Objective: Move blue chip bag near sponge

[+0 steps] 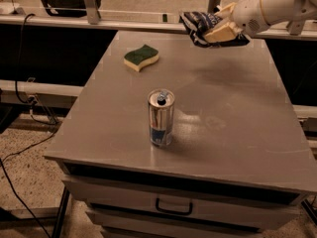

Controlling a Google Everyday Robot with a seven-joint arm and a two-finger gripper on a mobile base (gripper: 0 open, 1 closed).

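1. far right edge of the table (pixel 237 113): my gripper (pixel 218 29) is clenched on the bag (pixel 200 20), holding it in the air, clear of the top.
2. the sponge (pixel 140 57) lies flat, green side up, toward the far left of the top, well apart from the bag.
3. my read: the carry is the step in hand, with about half the job to go. i'd sweep across the far side toward the sponge, low but off the surface, and aim for the bare spot just beside the sponge's near end, not on it.
4. the bag is crumpled foil and sticks partly out of the grip. i'd move smoothly so it doesn't slip, and lower it onto the top before letting go.
5. the can (pixel 161 117) stands upright near the front middle, out of that line. i'd pass on its far side.
6. containers: the can's top shows its tab, but i can't tell whether it is opened or full. the drawer (pixel 173 207) below is closed, so its contents are hidden. i can't tell what is in the bag.
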